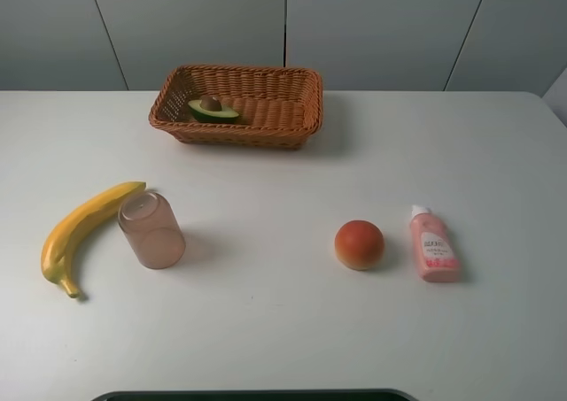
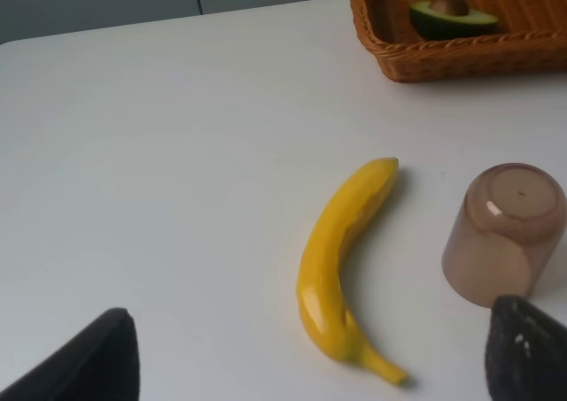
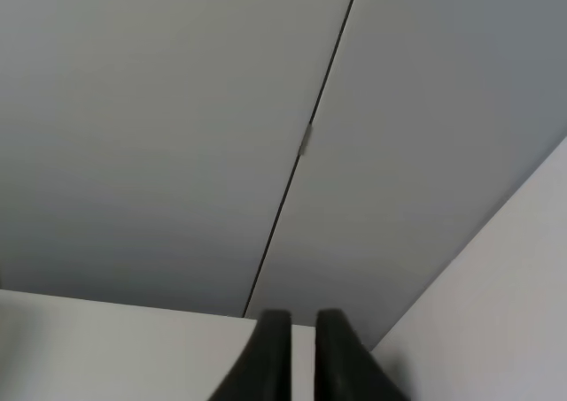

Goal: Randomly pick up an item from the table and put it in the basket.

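Observation:
The halved avocado (image 1: 213,109) lies cut side up inside the woven wicker basket (image 1: 292,118) at the back of the white table (image 1: 266,330). It also shows in the left wrist view (image 2: 452,17), in the basket (image 2: 443,65). No gripper shows in the exterior view. My left gripper (image 2: 310,366) is open and empty, its two dark fingertips (image 2: 89,361) wide apart, above the table near the banana (image 2: 341,268). My right gripper (image 3: 301,352) is shut on nothing and faces the grey wall.
A yellow banana (image 1: 80,233) and an upturned brownish translucent cup (image 1: 151,231) lie at the left. A round orange-red fruit (image 1: 359,243) and a pink bottle (image 1: 432,244) lie at the right. The cup also shows in the left wrist view (image 2: 505,233).

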Motion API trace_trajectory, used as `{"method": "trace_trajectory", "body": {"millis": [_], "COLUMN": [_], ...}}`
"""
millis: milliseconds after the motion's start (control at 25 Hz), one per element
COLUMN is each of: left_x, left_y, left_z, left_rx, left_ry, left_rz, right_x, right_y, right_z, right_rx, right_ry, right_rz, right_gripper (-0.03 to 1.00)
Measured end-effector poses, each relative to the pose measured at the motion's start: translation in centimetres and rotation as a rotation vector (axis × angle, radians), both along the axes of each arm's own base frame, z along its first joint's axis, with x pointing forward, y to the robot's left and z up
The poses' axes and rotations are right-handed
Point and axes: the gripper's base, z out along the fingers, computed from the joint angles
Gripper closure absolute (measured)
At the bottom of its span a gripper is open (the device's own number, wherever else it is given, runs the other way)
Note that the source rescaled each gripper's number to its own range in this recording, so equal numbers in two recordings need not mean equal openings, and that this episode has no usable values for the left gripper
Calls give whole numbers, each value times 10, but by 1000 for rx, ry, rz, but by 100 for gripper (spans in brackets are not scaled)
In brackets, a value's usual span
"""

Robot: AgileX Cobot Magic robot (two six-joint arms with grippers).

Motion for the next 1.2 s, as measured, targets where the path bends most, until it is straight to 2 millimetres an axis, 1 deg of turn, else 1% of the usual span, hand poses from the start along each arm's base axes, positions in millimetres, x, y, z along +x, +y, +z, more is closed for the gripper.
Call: {"method": "trace_trajectory", "body": {"millis": [40, 80, 120, 160, 240, 280, 360, 400, 440, 480, 520, 600, 800, 920, 1000, 1200], "left_x": [0, 0, 0, 0, 0, 0, 0, 0, 0, 0, 0, 0, 0, 0, 0, 0], "left_y": [0, 0, 0, 0, 0, 0, 0, 0, 0, 0, 0, 0, 0, 0, 0, 0], "left_z": [0, 0, 0, 0, 0, 0, 0, 0, 0, 0, 0, 0, 0, 0, 0, 0], "left_rx": [0, 0, 0, 0, 0, 0, 0, 0, 0, 0, 0, 0, 0, 0, 0, 0], "left_ry": [0, 0, 0, 0, 0, 0, 0, 0, 0, 0, 0, 0, 0, 0, 0, 0], "left_rz": [0, 0, 0, 0, 0, 0, 0, 0, 0, 0, 0, 0, 0, 0, 0, 0], "right_x": [-5, -10, -14, -18, -25, -27, -30, -32, -33, -35, -38, -42, -59, -72, -83, -112], "right_y": [-1, -3, -4, -5, -6, -6, -6, -6, -6, -5, -4, 0, 5, 5, 6, 8], "right_z": [2, 3, 4, 5, 3, -2, -15, -24, -33, -47, -56, -80, -131, -152, -161, -175], "right_rx": [-16, -38, -52, -64, -86, -93, -101, -107, -108, -100, -93, -71, -2, 27, 51, 96], "right_ry": [-7, -7, -6, -8, -6, 5, 41, 64, 80, 99, 99, 113, 138, 138, 128, 56], "right_rz": [-7, -24, -34, -45, -49, -47, -45, -43, -40, -29, -16, 15, 39, 28, 24, 18], "right_gripper": [91, 86, 80, 72, 51, 41, 13, 5, 0, -2, -2, -3, -3, -3, -3, -3]}}
